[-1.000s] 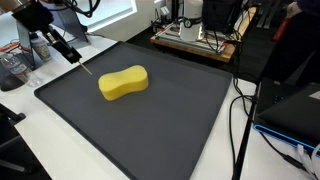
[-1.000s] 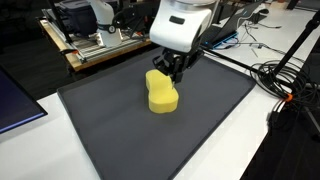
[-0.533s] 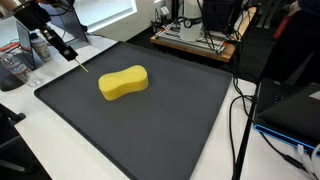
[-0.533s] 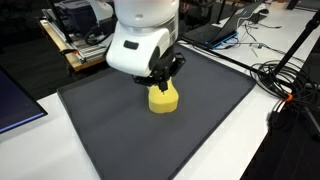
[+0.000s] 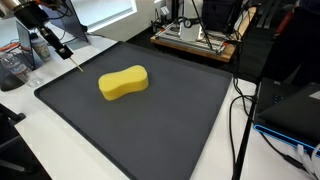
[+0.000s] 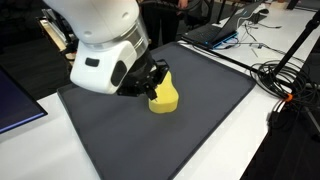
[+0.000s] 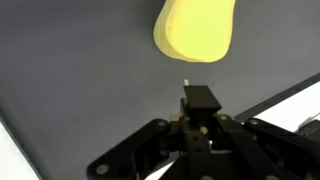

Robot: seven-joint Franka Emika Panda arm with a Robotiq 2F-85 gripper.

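A yellow peanut-shaped sponge [image 5: 123, 82] [image 6: 163, 95] lies on a big black mat [image 5: 150, 135] [image 6: 200, 130]. My gripper [image 5: 62, 48] [image 6: 150, 80] hangs over the mat's edge, a short way off the sponge. Its jaws are shut on a thin yellowish stick [image 5: 76, 66] that slants down toward the mat. In the wrist view the gripper [image 7: 190, 98] comes in from below. Only the stick's pale tip [image 7: 186, 82] shows past the jaws, with the sponge [image 7: 195, 30] ahead of it. My white arm [image 6: 100, 45] hides part of the sponge.
Around the mat is a white table [image 5: 40, 150]. A wooden bench with equipment [image 5: 195, 35] stands behind it. Black cables [image 5: 240, 120] [image 6: 285, 80] run along one side. A clear container [image 5: 12, 65] stands near the gripper. A laptop [image 6: 215, 30] sits past the mat.
The arm has moved a little, staying near the sponge, carrying the stick with it. The sponge has stayed in place and the jaws have stayed shut.
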